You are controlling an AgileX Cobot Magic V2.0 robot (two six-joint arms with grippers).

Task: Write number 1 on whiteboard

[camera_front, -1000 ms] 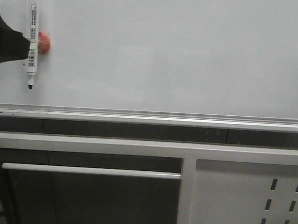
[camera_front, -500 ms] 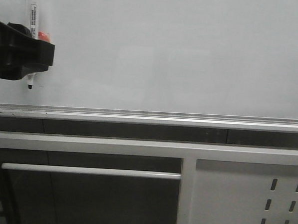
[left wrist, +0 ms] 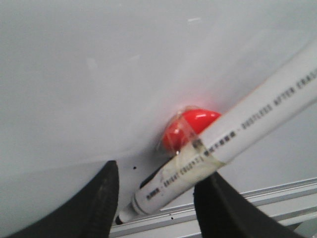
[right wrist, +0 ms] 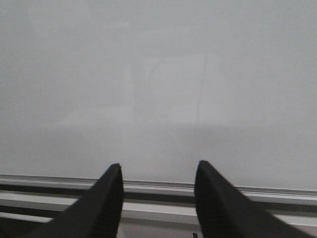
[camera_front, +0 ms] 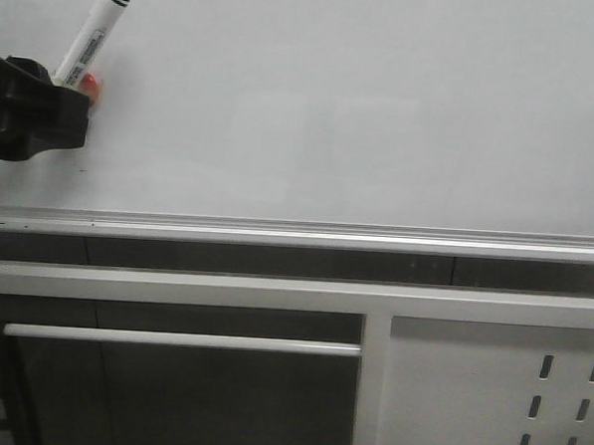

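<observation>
The left gripper sits at the far left of the whiteboard, its fingers spread around a tilted white marker; contact with the barrel is probably present, but the view is unclear. A red magnet lies behind the barrel. The right gripper faces the board with jaws apart, holding nothing. No stroke is visible.

A white metal frame with a perforated panel stands below, dark gaps between its bars.
</observation>
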